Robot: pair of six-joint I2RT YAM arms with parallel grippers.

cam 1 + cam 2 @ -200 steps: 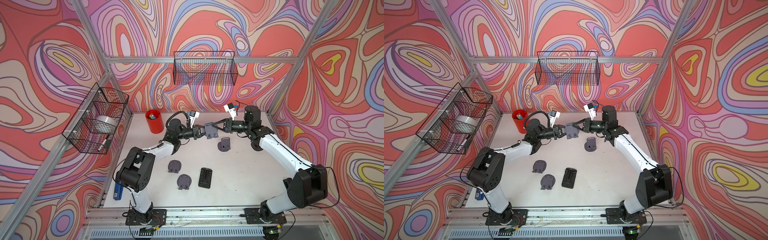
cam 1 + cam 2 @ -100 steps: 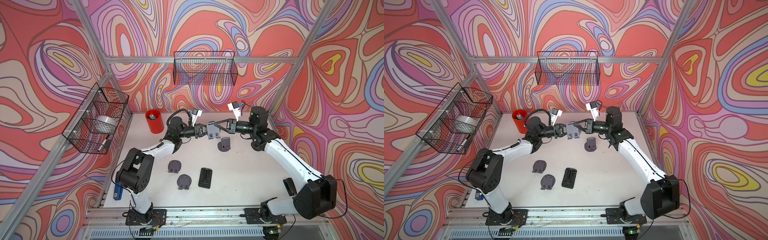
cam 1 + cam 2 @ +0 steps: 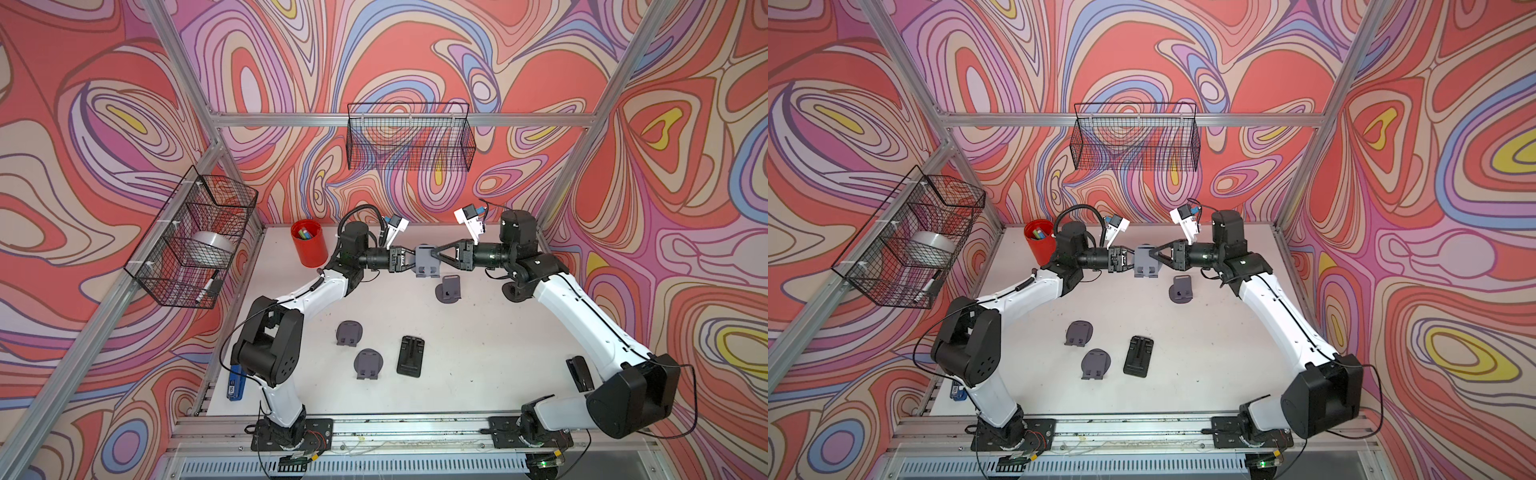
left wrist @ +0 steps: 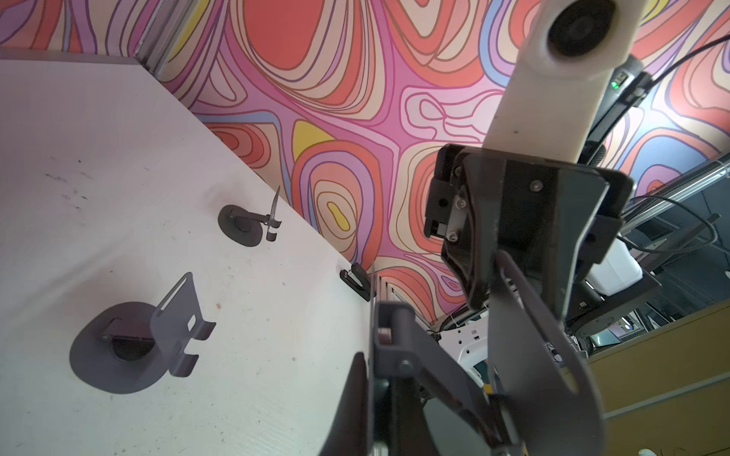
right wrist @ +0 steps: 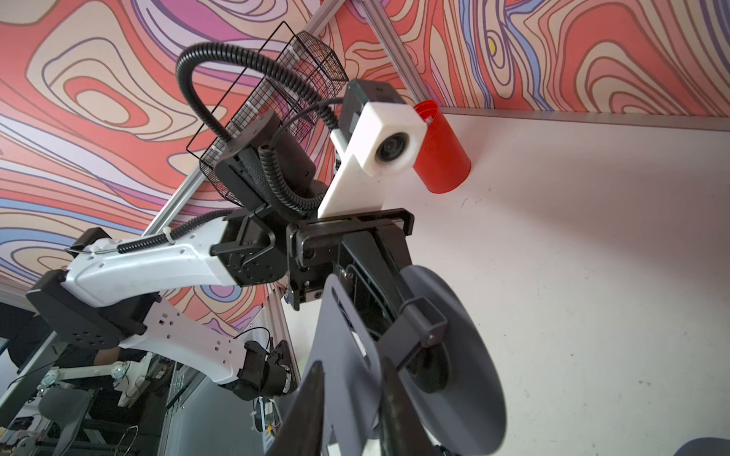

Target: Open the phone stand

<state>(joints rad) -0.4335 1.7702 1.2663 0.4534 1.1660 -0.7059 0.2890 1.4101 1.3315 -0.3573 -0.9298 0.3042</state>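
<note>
One matte grey round-based phone stand [image 3: 428,264]

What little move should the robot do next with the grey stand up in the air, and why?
Probably move the right gripper slightly further in and close it on the plate again. On the phone stand, the plate already stands swung away from the round base. The right fingers look slightly parted around that plate, and the left gripper is shut on the stand, so it should stay held.
</note>
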